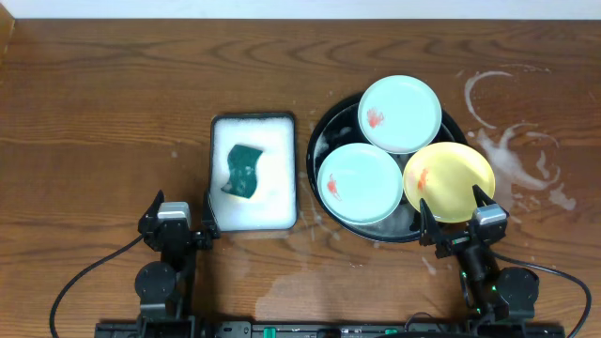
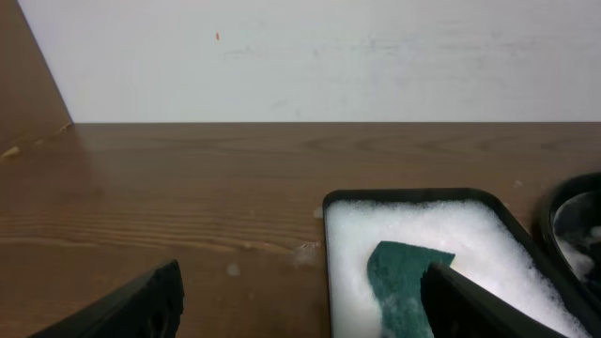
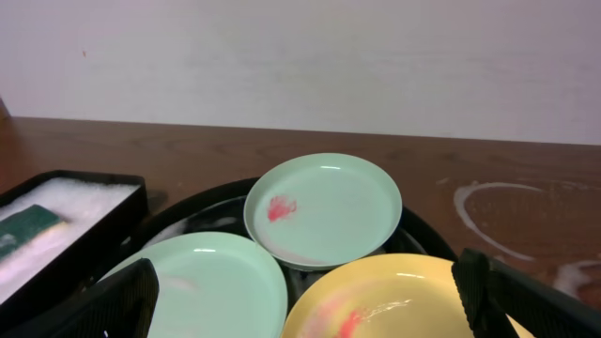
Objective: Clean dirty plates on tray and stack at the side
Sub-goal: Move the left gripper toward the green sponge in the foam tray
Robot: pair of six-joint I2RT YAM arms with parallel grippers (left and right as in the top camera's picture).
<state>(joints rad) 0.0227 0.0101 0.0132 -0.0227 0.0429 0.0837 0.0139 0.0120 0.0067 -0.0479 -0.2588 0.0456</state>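
Overhead, no scrubbing yet: left claw [image 1: 180,222] and right claw [image 1: 455,220] gape empty; next, fetch the sponge [image 1: 244,171] for the smeared plates [image 1: 399,113].

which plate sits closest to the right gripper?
The yellow plate, the only non-green one, right in front of the right gripper; both mint plates lie farther off.

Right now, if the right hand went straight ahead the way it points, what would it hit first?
Can't say for sure. The yellow plate lies just ahead of the open right hand at the near edge of the black tray, but height is unclear, so it might meet the plate's rim or pass over it.
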